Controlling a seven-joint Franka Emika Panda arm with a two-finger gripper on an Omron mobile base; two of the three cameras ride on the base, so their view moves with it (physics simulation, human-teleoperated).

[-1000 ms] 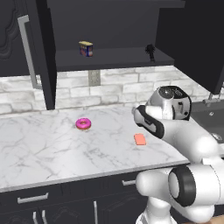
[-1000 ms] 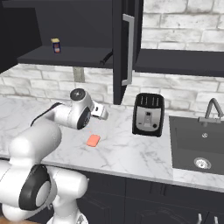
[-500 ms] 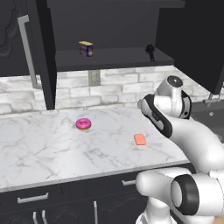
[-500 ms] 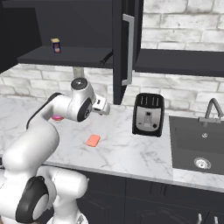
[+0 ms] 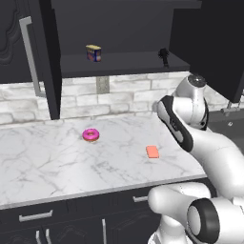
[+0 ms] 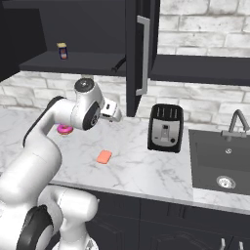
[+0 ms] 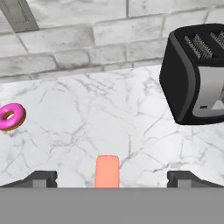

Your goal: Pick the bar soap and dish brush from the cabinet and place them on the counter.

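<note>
The salmon-orange bar soap (image 5: 152, 151) (image 6: 103, 156) (image 7: 107, 170) lies flat on the white marble counter (image 5: 52, 164) (image 6: 146, 168) (image 7: 113, 118). My gripper (image 6: 117, 115) (image 7: 113, 179) hangs above and just behind the soap, open, with nothing between its fingertips (image 7: 41, 178). The black dish brush (image 5: 164, 55) (image 6: 118, 65) rests on the inner shelf of the open dark cabinet (image 5: 119, 64) (image 6: 88, 61), near the shelf's right end, higher than the hand.
A pink donut (image 5: 90, 135) (image 6: 64, 129) (image 7: 11, 116) lies on the counter to the left. A yellow-and-blue box (image 5: 94, 53) (image 6: 62, 51) stands on the shelf. A black toaster (image 6: 165, 128) (image 7: 197, 78) and a sink (image 6: 219, 163) are to the right. An open cabinet door (image 6: 141, 49) hangs beside the hand.
The arm has risen and swung back from the soap, lifting the open hand higher above the counter. The soap stays where it lay.
</note>
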